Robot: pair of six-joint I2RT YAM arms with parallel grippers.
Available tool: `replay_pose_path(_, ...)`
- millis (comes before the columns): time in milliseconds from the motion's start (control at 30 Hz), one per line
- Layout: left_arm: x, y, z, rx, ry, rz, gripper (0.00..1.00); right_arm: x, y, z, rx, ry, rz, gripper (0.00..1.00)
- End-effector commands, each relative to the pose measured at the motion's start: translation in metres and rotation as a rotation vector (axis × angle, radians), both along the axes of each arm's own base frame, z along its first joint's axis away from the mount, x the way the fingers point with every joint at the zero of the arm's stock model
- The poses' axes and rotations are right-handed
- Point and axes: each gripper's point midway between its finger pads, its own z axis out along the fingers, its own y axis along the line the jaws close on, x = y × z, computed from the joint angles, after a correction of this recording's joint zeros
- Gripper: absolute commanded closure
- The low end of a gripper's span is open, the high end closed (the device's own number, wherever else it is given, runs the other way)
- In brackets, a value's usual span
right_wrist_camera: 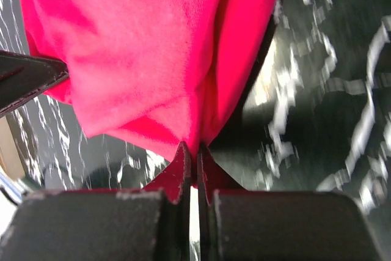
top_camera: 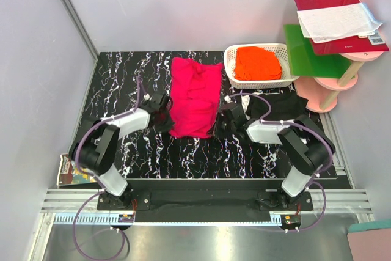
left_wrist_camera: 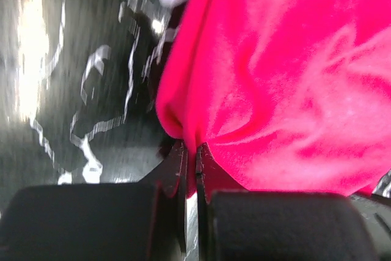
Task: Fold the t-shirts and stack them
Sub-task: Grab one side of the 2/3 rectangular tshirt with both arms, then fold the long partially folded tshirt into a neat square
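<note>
A magenta-pink t-shirt lies folded lengthwise in the middle of the black marbled table. My left gripper is shut on its near left corner, with pink cloth pinched between the jaws. At the near right corner my right gripper is shut on the same shirt, its jaws closed on the edge. A black t-shirt lies crumpled to the right, partly under my right arm. An orange t-shirt sits in the white basket.
A pink stand at the back right carries a green board and a red booklet with white paper. Grey walls close in the table on the left and back. A printed card lies off the table's near left corner.
</note>
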Motion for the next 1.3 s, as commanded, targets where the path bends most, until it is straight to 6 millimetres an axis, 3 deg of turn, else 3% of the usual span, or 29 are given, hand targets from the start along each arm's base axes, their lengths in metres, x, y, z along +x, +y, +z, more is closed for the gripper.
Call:
replay_pose_path(0, -0.07, 0.008, -0.019, 0.005, 0.165, -0.025, 1.0, -0.035, -0.013, 0.017, -0.009, 0.045, 0.066, 1.0)
replay_pose_path(133, -0.109, -0.001, -0.011, -0.025, 0.18, -0.064, 1.0, -0.061, -0.02, 0.026, -0.01, 0.087, 0.124, 1.0)
replay_pose_path(233, -0.123, -0.007, 0.006, -0.036, 0.15, -0.091, 1.0, -0.075, -0.024, 0.035, 0.006, 0.095, 0.155, 1.0)
replay_pose_path(333, -0.12, -0.007, 0.034, -0.04, 0.077, -0.095, 1.0, -0.078, -0.027, 0.05, 0.019, 0.056, 0.169, 1.0)
replay_pose_path(400, -0.104, -0.008, 0.065, -0.041, -0.014, -0.091, 1.0, -0.074, -0.026, 0.067, 0.024, 0.014, 0.17, 1.0)
replay_pose_path(467, -0.095, -0.001, 0.081, 0.008, -0.051, -0.092, 1.0, -0.066, -0.027, 0.079, 0.009, -0.036, 0.173, 1.0)
replay_pose_path(500, -0.081, -0.006, 0.103, -0.002, -0.1, -0.094, 1.0, -0.058, -0.027, 0.09, -0.002, -0.066, 0.159, 1.0)
replay_pose_path(567, -0.07, -0.003, 0.112, 0.035, -0.103, -0.097, 1.0, -0.048, -0.025, 0.1, -0.024, -0.11, 0.167, 1.0)
replay_pose_path(600, -0.059, -0.008, 0.128, 0.023, -0.139, -0.099, 1.0, -0.036, -0.023, 0.113, -0.029, -0.149, 0.154, 1.0)
replay_pose_path(733, -0.028, -0.007, 0.144, 0.034, -0.17, -0.088, 1.0, 0.003, -0.017, 0.134, -0.098, -0.263, 0.14, 0.99)
replay_pose_path(800, -0.008, -0.005, 0.148, 0.044, -0.181, -0.074, 1.0, 0.032, -0.014, 0.143, -0.135, -0.302, 0.106, 0.98)
replay_pose_path(967, 0.032, 0.003, 0.129, 0.065, -0.131, -0.067, 1.0, 0.102, 0.002, 0.142, -0.202, -0.346, 0.092, 0.98)
replay_pose_path(1000, 0.044, 0.001, 0.136, 0.056, -0.151, -0.068, 1.0, 0.114, -0.001, 0.141, -0.221, -0.352, 0.081, 0.98)
replay_pose_path(1033, 0.052, 0.001, 0.126, 0.071, -0.131, -0.077, 1.0, 0.123, 0.0, 0.138, -0.227, -0.349, 0.077, 0.98)
replay_pose_path(1067, 0.065, 0.002, 0.134, 0.061, -0.153, -0.07, 1.0, 0.137, 0.003, 0.133, -0.236, -0.344, 0.072, 0.98)
replay_pose_path(1133, 0.078, 0.002, 0.126, 0.065, -0.135, -0.078, 1.0, 0.155, -0.002, 0.129, -0.25, -0.345, 0.057, 0.98)
replay_pose_path(1167, 0.091, 0.003, 0.135, 0.053, -0.16, -0.068, 1.0, 0.166, 0.0, 0.125, -0.256, -0.349, 0.049, 0.98)
replay_pose_path(1233, 0.103, 0.003, 0.133, 0.04, -0.153, -0.072, 1.0, 0.179, -0.005, 0.122, -0.263, -0.349, 0.036, 0.97)
replay_pose_path(1267, 0.114, 0.005, 0.143, 0.028, -0.181, -0.062, 1.0, 0.187, -0.005, 0.119, -0.265, -0.347, 0.031, 0.97)
